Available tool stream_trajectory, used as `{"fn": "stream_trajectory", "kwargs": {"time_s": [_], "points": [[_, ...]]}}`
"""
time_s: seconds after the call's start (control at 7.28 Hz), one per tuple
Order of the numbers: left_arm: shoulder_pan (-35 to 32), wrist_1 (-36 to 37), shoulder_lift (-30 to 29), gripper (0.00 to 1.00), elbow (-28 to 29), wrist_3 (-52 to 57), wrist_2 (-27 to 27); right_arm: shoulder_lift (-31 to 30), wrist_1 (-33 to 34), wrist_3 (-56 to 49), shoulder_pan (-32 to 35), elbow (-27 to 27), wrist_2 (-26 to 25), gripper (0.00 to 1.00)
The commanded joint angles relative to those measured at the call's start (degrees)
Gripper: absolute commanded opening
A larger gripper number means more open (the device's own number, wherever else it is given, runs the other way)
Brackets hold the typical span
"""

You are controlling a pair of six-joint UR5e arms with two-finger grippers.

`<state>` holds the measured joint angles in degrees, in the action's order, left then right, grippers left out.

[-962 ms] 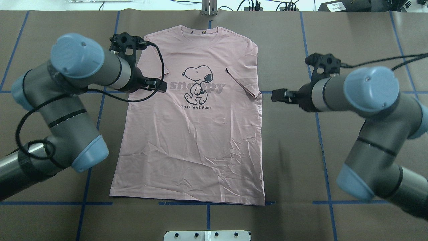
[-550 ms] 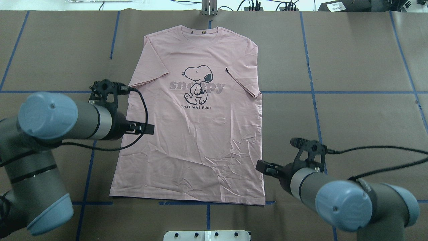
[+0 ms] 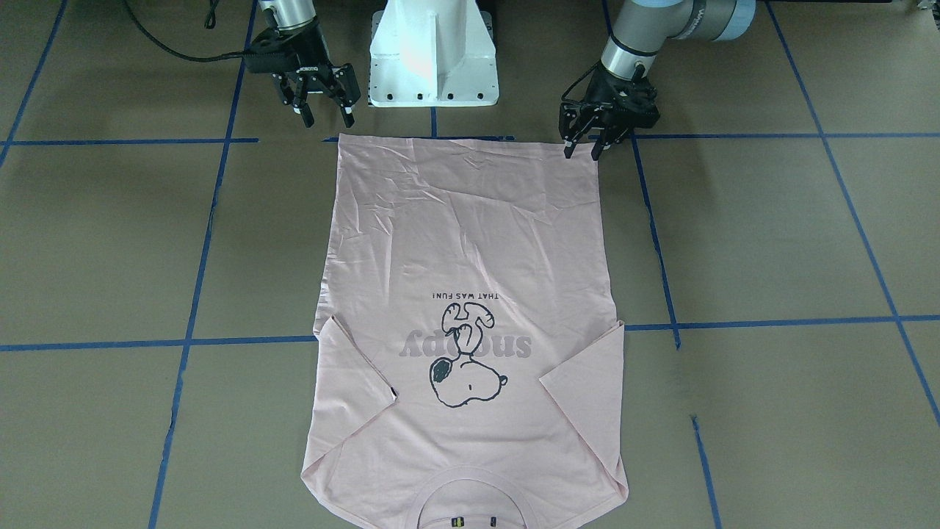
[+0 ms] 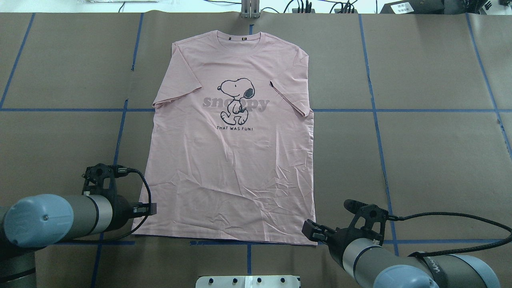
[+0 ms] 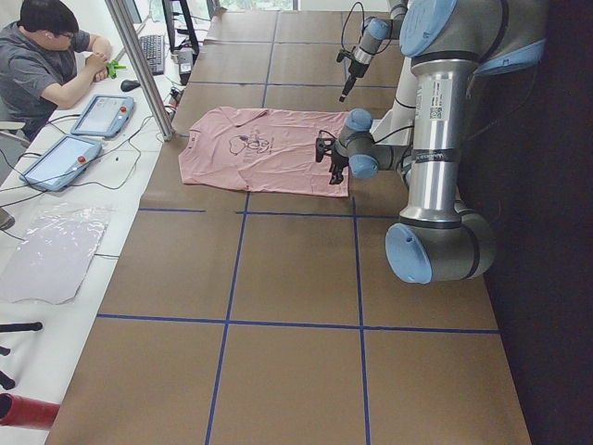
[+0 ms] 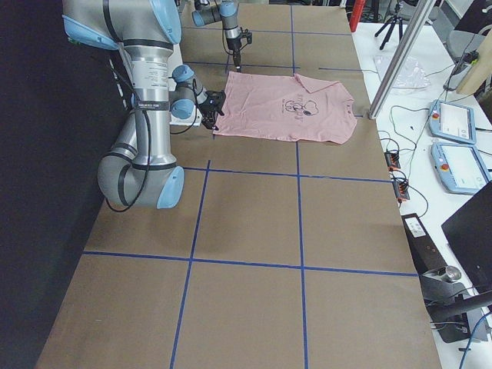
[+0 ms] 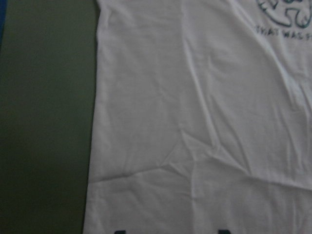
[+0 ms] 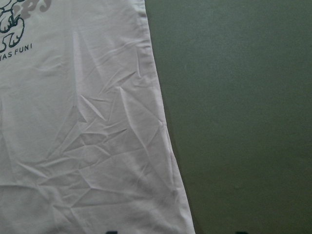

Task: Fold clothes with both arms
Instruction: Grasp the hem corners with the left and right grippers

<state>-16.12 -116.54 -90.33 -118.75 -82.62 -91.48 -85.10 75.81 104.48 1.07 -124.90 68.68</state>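
The pale pink T-shirt (image 4: 232,168) lies flat with the Snoopy print up, its collar far from the robot. Both sleeves are folded in over the body. My left gripper (image 4: 146,209) hangs open at the hem's left corner, and the front view shows its fingertips over that corner (image 3: 581,150). My right gripper (image 4: 310,231) is open at the hem's right corner, and the front view places it just off the hem (image 3: 327,117). Each wrist view looks down on a side edge of the shirt (image 7: 195,122) (image 8: 73,122) beside brown table. Neither gripper holds anything.
The white pedestal base (image 3: 433,51) stands just behind the hem, between the two arms. Blue tape lines cross the brown table (image 4: 420,160). A metal post (image 4: 250,10) rises past the collar. A person (image 5: 46,65) sits at a side desk with tablets (image 6: 453,123).
Both arms have drawn back toward the robot along the shirt's sides, from sleeve level to the hem corners. The shirt has not moved.
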Motion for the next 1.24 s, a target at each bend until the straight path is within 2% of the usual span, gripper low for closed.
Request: {"fn": "stream_trajectory", "kwargs": {"time_s": [0.0, 1.1], "points": [[2.75, -0.45, 1.29, 0.48, 0.53, -3.32, 0.78, -0.15, 0.04, 0.02, -0.02, -0.17, -0.04, 0.82], [3.64, -0.27, 1.82, 0.5, 2.64, -2.89, 0.69, -0.16, 0.04, 0.11, -0.19, -0.17, -0.21, 0.83]]}}
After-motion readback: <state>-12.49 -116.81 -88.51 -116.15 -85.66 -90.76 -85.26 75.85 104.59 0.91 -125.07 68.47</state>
